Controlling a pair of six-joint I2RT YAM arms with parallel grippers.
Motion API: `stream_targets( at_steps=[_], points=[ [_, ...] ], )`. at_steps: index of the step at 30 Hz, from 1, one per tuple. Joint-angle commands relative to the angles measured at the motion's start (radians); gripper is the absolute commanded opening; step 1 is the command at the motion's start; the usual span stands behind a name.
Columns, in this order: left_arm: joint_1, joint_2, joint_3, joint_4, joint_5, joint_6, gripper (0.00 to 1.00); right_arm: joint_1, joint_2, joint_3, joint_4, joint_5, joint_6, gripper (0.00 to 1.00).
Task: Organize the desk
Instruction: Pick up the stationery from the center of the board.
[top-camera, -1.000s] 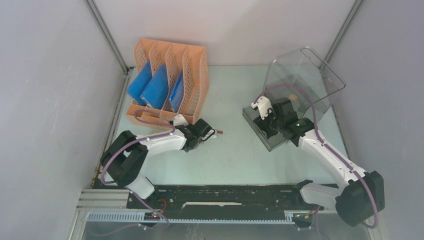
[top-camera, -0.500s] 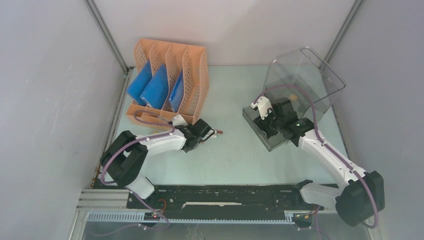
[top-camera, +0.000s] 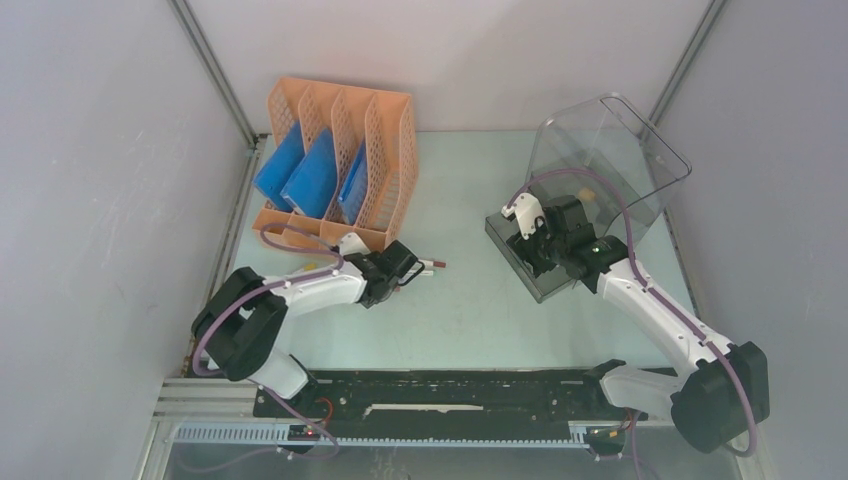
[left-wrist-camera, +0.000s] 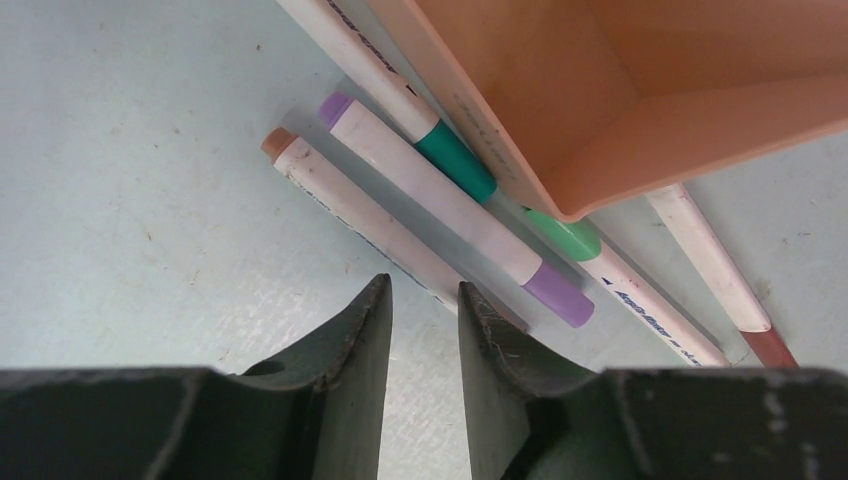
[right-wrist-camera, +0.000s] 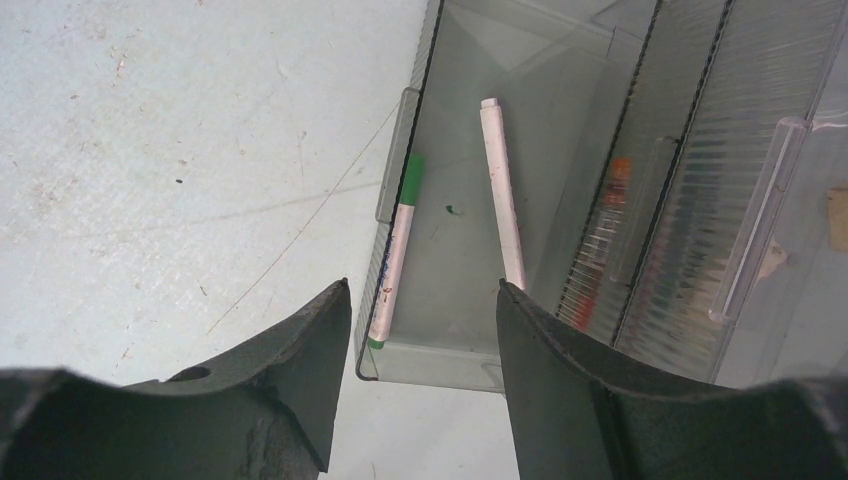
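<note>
On the pale green desk (top-camera: 470, 310), several markers lie against the front corner of the orange file rack (left-wrist-camera: 640, 90). They include a brown-capped one (left-wrist-camera: 340, 205), a purple-capped one (left-wrist-camera: 450, 215) and a green one (left-wrist-camera: 455, 160). My left gripper (left-wrist-camera: 424, 300) hovers low just short of them, its jaws a narrow gap apart with only bare desk between. Its right finger (left-wrist-camera: 495, 350) covers the near end of the brown-capped marker. My right gripper (right-wrist-camera: 422, 290) stands open over the front end of a pulled-out clear drawer (right-wrist-camera: 470, 360), which holds a green-capped marker (right-wrist-camera: 395, 250) and a white one (right-wrist-camera: 502, 200).
The orange rack (top-camera: 340, 160) at the back left holds blue folders (top-camera: 310, 180). The clear drawer box (top-camera: 605, 160) stands at the back right. A red-tipped marker (top-camera: 432, 265) lies on the desk just right of my left gripper (top-camera: 405, 268). Grey panel walls enclose the desk.
My left arm has shifted slightly left and toward the front, and its jaws have drawn closer together. The right arm has not moved.
</note>
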Motion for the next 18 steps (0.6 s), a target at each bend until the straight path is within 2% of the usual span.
stream_targets(
  at_steps=[1,6,10,18],
  points=[
    [0.01,-0.035,-0.035,-0.03,-0.016,-0.008,0.36,0.007,-0.025,0.025,0.006,0.002,-0.013,0.63],
    [0.01,-0.085,-0.087,-0.006,0.002,0.004,0.36,0.007,-0.027,0.026,0.006,0.003,-0.012,0.63],
    [0.01,-0.124,-0.123,-0.006,0.007,0.01,0.4,0.009,-0.028,0.026,0.007,0.002,-0.013,0.63],
    [0.011,-0.118,-0.163,-0.012,0.047,0.006,0.44,0.008,-0.031,0.026,0.006,0.003,-0.013,0.63]
  ],
)
